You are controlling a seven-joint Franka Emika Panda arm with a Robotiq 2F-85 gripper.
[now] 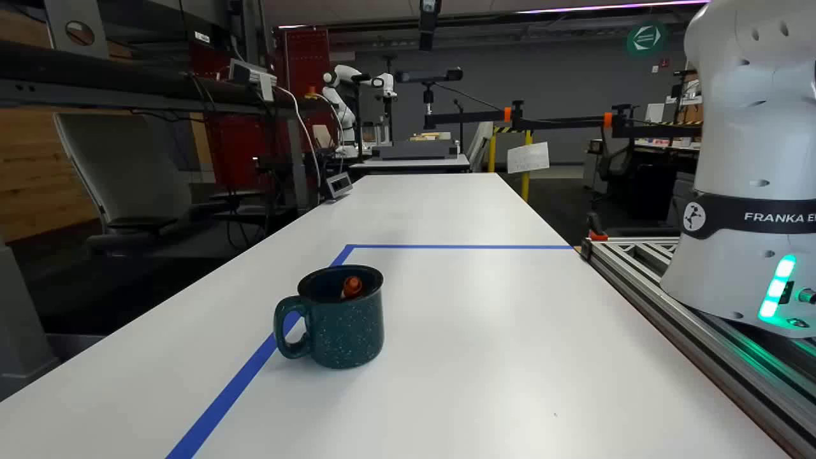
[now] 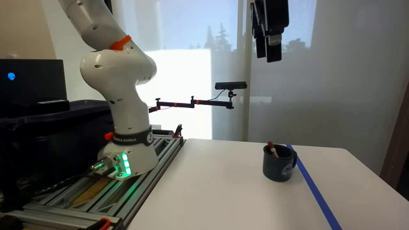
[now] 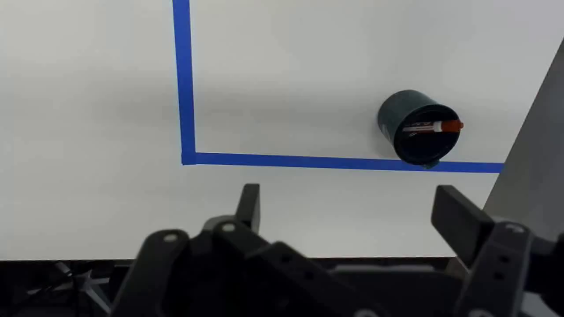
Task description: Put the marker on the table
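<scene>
The marker is slim with a red-orange cap. It leans inside the dark teal mug with its cap at the rim; the cap also shows in an exterior view and the wrist view. Its lower end is hidden in the mug. The mug stands upright on the white table, beside the blue tape. My gripper hangs high above the table, apart from the mug. In the wrist view the gripper is open, with nothing between its fingers, and the mug is ahead, towards the right finger.
Blue tape marks a corner on the table. The robot base stands on a metal rail frame along one table side. A camera on a black arm stands beyond the table. A small grey device sits at the table's edge.
</scene>
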